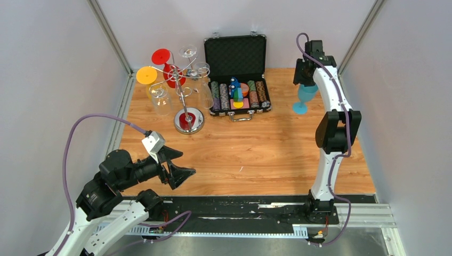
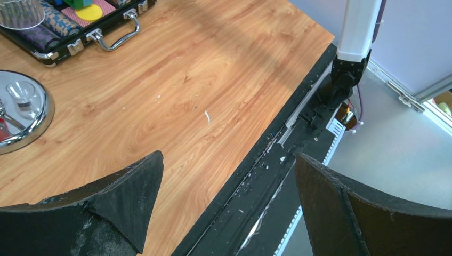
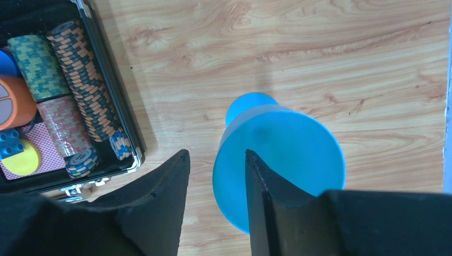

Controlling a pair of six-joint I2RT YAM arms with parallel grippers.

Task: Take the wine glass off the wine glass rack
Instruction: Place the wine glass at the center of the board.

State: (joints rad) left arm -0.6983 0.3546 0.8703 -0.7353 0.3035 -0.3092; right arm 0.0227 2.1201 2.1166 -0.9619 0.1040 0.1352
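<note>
A blue wine glass (image 1: 305, 97) stands upright on the wooden table near the right edge, apart from the rack. My right gripper (image 1: 305, 82) hangs over it, open. In the right wrist view one finger reaches inside the blue bowl (image 3: 290, 141) and the other stays outside the rim, with a visible gap at the right gripper (image 3: 216, 153). The chrome wine glass rack (image 1: 183, 88) stands at the back left on its round mirrored base (image 2: 32, 122), with red, yellow and clear glasses hanging from its arms. My left gripper (image 1: 187, 164) (image 2: 229, 156) is wide open and holds nothing, high over the table's front left.
An open black chip case (image 1: 237, 80) (image 3: 125, 133) with stacked chips and small toys lies at the back centre, its handle (image 2: 114, 37) facing forward. A clear glass (image 1: 161, 98) hangs from the rack. White walls close in left, right and back.
</note>
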